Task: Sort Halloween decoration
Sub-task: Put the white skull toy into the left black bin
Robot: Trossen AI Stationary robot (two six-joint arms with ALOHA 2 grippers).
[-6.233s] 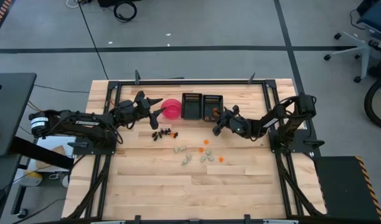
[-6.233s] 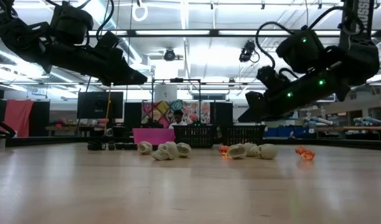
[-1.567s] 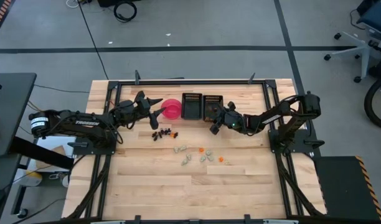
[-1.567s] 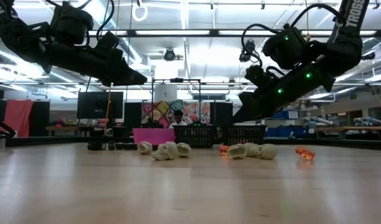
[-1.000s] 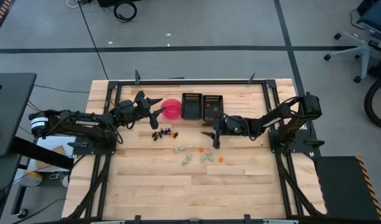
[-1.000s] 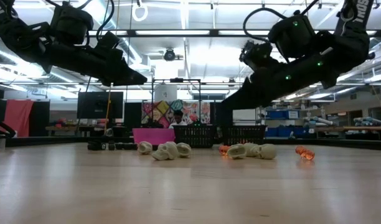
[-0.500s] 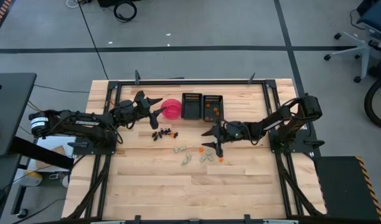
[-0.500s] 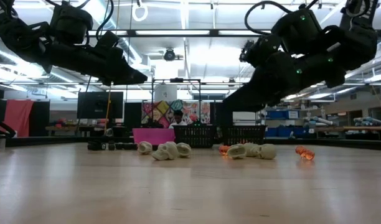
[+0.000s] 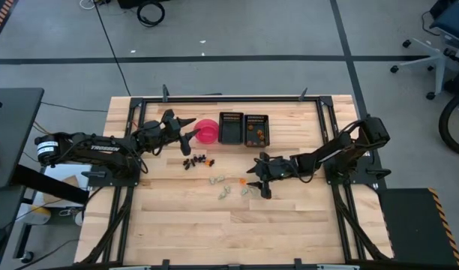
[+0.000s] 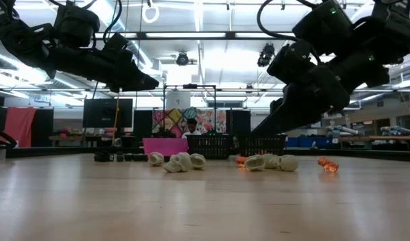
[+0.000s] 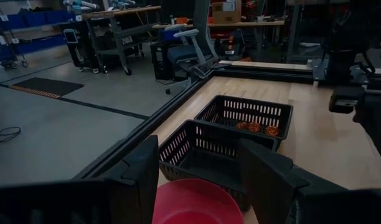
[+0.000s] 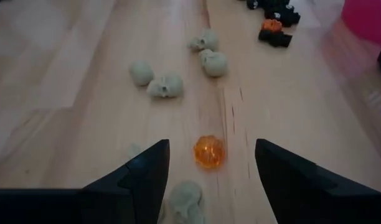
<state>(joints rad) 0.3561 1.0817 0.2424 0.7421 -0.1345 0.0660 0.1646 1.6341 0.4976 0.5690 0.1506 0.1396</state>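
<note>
Two pincers are in view, both spread wide and holding nothing. The right pincer hangs low over the middle of the table, its fingers flanking an orange piece without touching it. Pale skull pieces lie scattered just beyond it, with dark pieces farther toward the pink bowl. The left pincer waits beside that bowl. At the far edge, the right-hand black tray holds several orange pieces.
</note>
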